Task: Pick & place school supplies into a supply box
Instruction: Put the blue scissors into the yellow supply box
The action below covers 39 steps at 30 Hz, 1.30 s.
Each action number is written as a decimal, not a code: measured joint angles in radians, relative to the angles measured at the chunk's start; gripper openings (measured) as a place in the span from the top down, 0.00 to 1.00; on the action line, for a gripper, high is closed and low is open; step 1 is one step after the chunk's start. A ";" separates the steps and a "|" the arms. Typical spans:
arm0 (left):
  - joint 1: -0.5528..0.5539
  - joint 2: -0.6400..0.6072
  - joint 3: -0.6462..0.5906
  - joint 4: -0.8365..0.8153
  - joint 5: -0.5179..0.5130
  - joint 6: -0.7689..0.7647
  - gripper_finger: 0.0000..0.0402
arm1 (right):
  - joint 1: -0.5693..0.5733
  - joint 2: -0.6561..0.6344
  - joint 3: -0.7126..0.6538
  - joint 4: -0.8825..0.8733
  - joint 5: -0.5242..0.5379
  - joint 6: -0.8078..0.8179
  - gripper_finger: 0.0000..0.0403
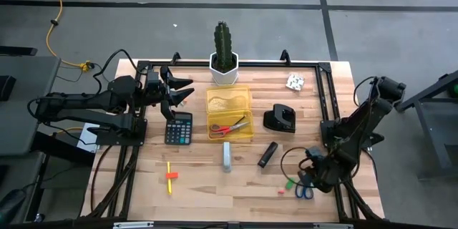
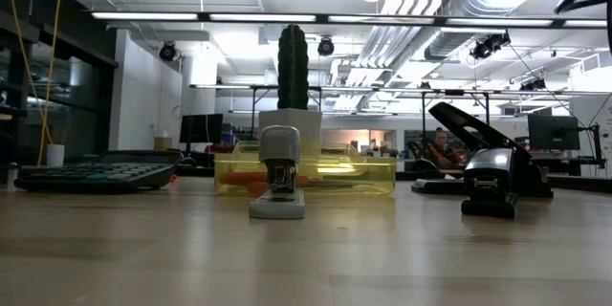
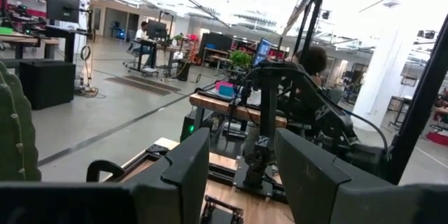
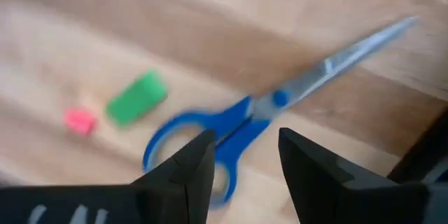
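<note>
Two spread fingers of the right gripper (image 4: 241, 157) are hanging over the blue-handled scissors (image 4: 262, 115) lying flat on the desk (image 1: 215, 186), well apart from the supply box (image 1: 229, 113), and I'm thinking they could skate sideways off that thin handle.

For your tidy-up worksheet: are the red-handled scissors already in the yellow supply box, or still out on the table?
In. The high view shows the red-handled scissors lying inside the yellow supply box, within its walls, not on the bare wooden table.
</note>
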State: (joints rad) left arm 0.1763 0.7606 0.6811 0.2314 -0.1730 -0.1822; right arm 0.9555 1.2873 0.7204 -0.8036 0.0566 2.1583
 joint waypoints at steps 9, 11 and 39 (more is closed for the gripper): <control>0.000 0.000 0.000 0.002 0.000 -0.022 0.63 | -0.019 0.128 0.000 -0.012 -0.136 0.201 0.63; 0.000 0.000 0.000 0.002 0.001 -0.025 0.63 | -0.026 0.150 0.000 0.014 -0.139 0.207 0.63; 0.000 0.000 0.000 0.006 0.006 -0.028 0.63 | -0.098 0.167 -0.079 0.202 -0.166 0.216 0.45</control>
State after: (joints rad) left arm 0.1761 0.7609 0.6811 0.2371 -0.1673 -0.2100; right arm 0.8571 1.4544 0.6411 -0.6014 -0.1099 2.3743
